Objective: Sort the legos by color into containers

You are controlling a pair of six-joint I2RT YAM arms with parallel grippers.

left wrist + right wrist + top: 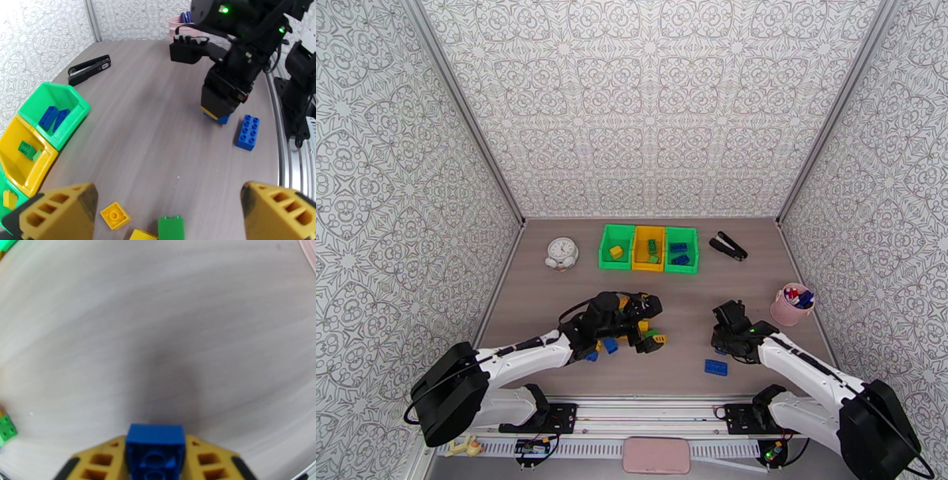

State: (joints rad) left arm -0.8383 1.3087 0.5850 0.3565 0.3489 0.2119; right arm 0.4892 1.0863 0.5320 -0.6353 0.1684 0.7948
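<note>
- Blue lego (155, 449), bottom centre of right wrist view, clamped between right gripper (155, 439) fingers.
- Left wrist view: left gripper (168, 199) spread wide, empty; loose legos (170, 227) at bottom edge.
- Top view: containers (648, 268) at centre, bricks inside each.

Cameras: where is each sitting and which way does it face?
Top external: overhead behind the bases, looking down on the table; left arm and right arm show.
Left wrist: on the left arm, looking across at the right arm and bins; its open fingers frame the bottom.
Right wrist: on the right arm, looking down at the table; its fingers grip a blue brick.
Both wrist views share that brick.
</note>
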